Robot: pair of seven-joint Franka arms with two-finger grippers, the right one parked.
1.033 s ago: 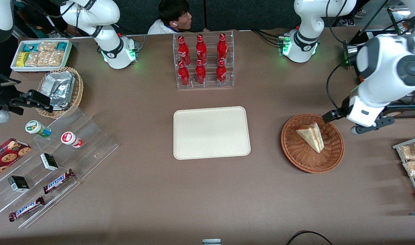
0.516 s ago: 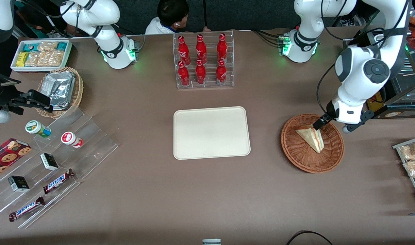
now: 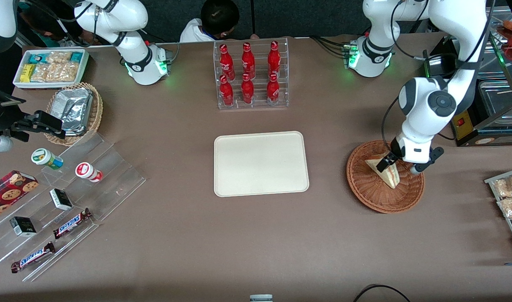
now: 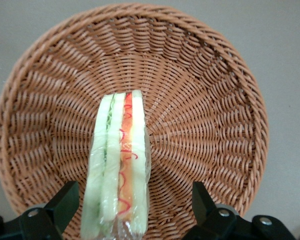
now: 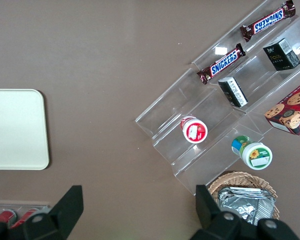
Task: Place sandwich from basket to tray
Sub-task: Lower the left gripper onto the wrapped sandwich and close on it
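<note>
Here — sandwich (image 4: 121,165) below spread claw (image 4: 131,212) fingers — in basket (image 4: 205,100).

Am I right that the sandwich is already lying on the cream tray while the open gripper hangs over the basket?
Not quite: the sandwich lies in the basket, not on the tray, as the left wrist view shows. The open gripper does hang over the basket.

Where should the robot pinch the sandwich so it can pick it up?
Probably across its two flat bread faces, coming straight down from above. The sandwich stands on edge in the basket, filling stripes facing up, and the open gripper must still come down to have one finger on each side of it, so closing then squeezes bread, not filling.
</note>
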